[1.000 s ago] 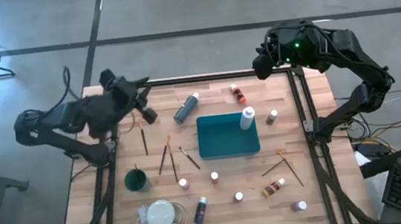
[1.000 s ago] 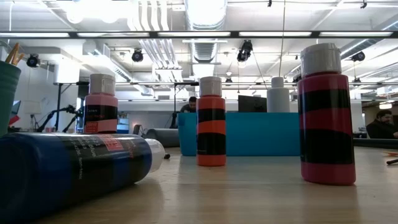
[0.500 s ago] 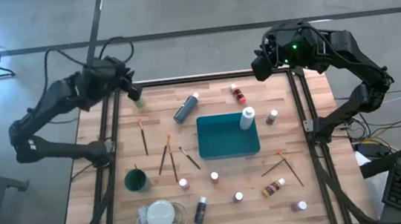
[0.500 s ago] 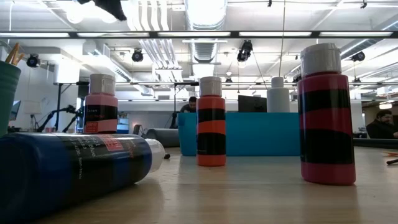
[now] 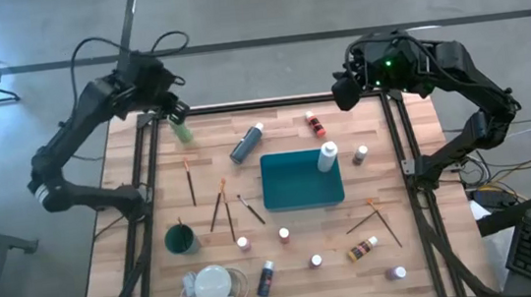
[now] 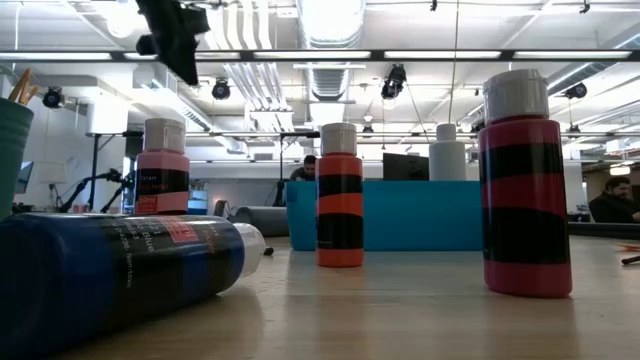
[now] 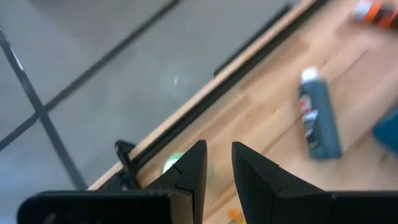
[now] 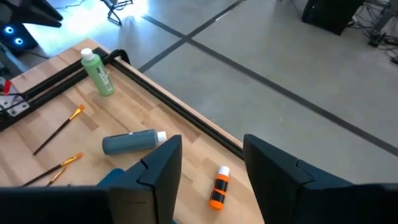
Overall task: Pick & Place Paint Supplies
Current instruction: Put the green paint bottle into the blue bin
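Wooden table (image 5: 413, 143) | green bottle (image 5: 182, 131) standing below left gripper (image 5: 174, 110)

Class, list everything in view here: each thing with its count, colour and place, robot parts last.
tray: one, teal, middle
white bottle: one, standing in tray corner
green bottle: one, standing, far left corner
grey-blue bottle: one, lying beside tray
red bottle: one, lying beyond tray
small bottles: five, mixed colours, standing, mostly nearer than tray
dark blue bottle: one, lying by disc
brown bottle: one, lying, near right
brushes: about six, dark or orange, loose either side of tray
cup: one, green, holding brushes, left
disc: one, white, corded, near left
people: two, room behind
left gripper: one, dark, open, empty, above green bottle
right gripper: one, dark, open, empty, far right corner
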### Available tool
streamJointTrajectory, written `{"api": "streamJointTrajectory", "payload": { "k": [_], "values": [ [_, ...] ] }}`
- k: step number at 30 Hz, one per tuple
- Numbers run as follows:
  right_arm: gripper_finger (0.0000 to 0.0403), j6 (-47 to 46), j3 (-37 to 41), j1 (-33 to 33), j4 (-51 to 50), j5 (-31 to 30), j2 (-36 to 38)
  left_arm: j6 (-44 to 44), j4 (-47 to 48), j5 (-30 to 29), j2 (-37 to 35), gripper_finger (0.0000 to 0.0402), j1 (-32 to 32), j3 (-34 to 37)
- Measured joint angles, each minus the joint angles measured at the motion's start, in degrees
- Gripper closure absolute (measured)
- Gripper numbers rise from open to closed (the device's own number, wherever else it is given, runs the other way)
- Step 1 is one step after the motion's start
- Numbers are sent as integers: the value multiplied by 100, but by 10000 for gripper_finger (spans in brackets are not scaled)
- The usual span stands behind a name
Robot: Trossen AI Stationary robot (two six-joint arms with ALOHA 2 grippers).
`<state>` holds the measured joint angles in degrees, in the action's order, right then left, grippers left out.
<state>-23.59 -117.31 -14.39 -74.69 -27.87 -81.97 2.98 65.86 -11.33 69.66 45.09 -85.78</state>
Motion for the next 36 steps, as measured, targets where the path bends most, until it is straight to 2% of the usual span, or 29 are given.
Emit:
{"api": "streamJointTrajectory", "payload": {
  "k": [10, 17, 28, 36],
  "values": [
    [218, -46, 192, 0, -3, 20, 0, 726, 696, 0, 962, 321, 445, -458],
    [231, -170, 438, 0, -5, 263, 0, 1064, 1159, 96, 1438, 317, 904, -572],
    [215, -195, 655, 0, -2, 306, 0, 1016, 1290, 248, 1912, 231, 1259, -572],
    [208, -194, 755, -2, -1, 305, 4, 1008, 1373, 380, 2116, 224, 1260, -572]
  ]
}}
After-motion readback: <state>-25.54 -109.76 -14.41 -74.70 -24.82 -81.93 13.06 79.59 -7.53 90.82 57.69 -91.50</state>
